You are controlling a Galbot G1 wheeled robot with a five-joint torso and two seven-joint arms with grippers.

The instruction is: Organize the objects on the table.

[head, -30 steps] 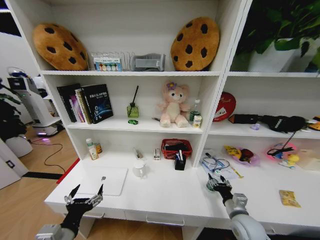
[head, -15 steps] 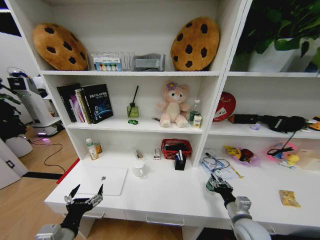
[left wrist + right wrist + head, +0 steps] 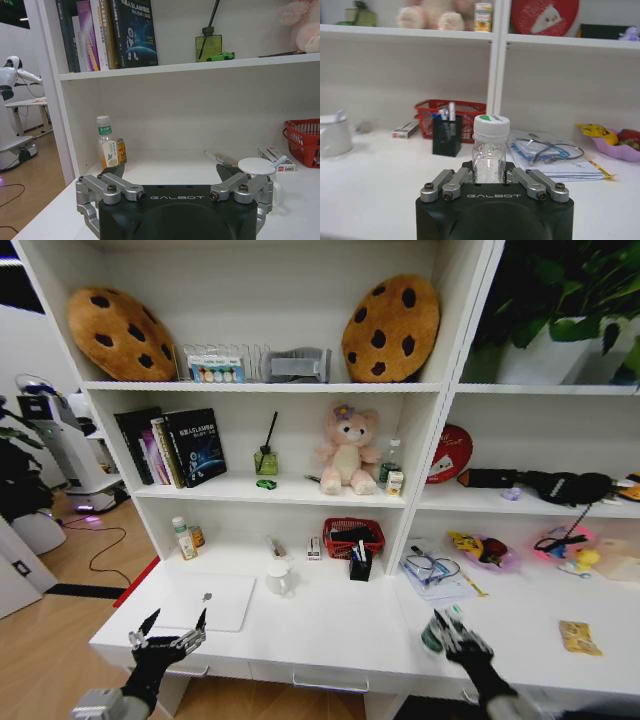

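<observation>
Right tool [image 3: 452,632] closed around a small clear bottle [image 3: 490,150] with a white cap and green mark, fingers [image 3: 451,183] pinching its lower body from both sides, bottle upright. Seen from the head camera the bottle [image 3: 434,633] sits at the tool's tip, over the white table [image 3: 330,625], well in front of the black pen holder [image 3: 360,564] and off to its right side, toward the table's front edge. Whether the bottle base touches the table or is lifted clear: cannot tell.

Left tool [image 3: 172,628] wide open, holding nothing, parked at the table's front edge just in front of the silver laptop [image 3: 205,601], far left of the pen holder.

Other stuff relative to the pen holder: red basket [image 3: 352,536] just behind it, white mug [image 3: 279,578] to its left, papers with glasses [image 3: 437,570] to its right, yellow packet [image 3: 579,636] far right near the front edge.

Step looks like carrying the bottle to a tidy spot. To do it well, probably:
- keep grip low and firm, bottle vertical, it's top-heavy above the fingers
- stay high enough to clear the table while moving sideways
- steer wide of the pen holder and the papers
- set down flat, then release; no dropping.
</observation>
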